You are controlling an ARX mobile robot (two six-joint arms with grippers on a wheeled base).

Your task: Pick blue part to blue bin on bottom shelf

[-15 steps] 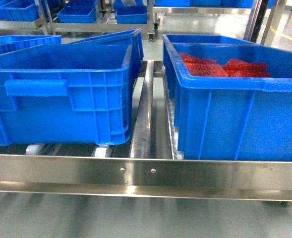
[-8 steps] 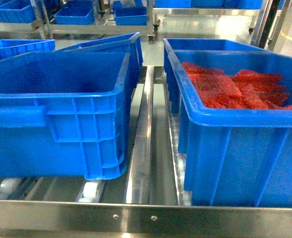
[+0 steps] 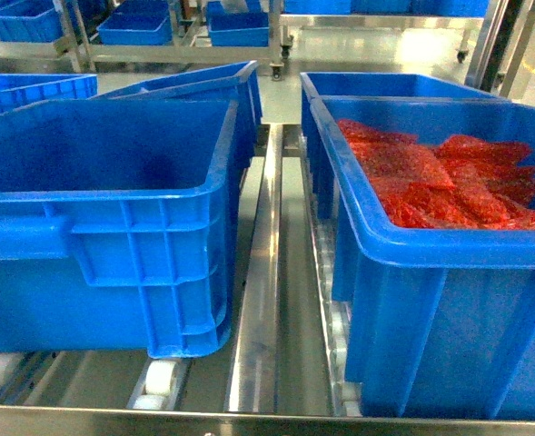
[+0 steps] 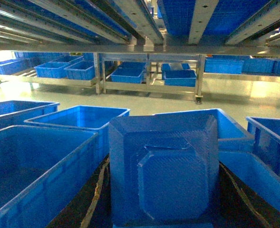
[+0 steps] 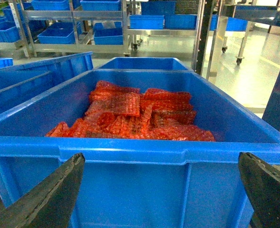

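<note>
The blue part [image 4: 162, 176] fills the lower middle of the left wrist view, close to the lens and flanked by dark finger edges. It is judged to be held in the left jaws, though the contact itself is hidden. It is carried above the bins of the bottom shelf [image 3: 291, 272] and is not seen in the head view, so its position over a bin can only be estimated.

A release into the wrong bin is the main risk. The empty blue bin [image 3: 140, 272] stands on the left, and the neighbouring bin [image 3: 430, 318] on the right is loaded with red bagged pieces [image 3: 430, 177]. The part could also be struck against a bin rim if lowered early. A nudged bin might shift on the white rollers [image 3: 158, 377] beside the divider rail [image 3: 256, 300].

The part is seen as a bright blue block with chamfered corners and a raised, many-sided boss on the facing side. Its colour is barely told apart from the bins behind.

The right jaws are spread wide and empty, facing the loaded bin.
</note>
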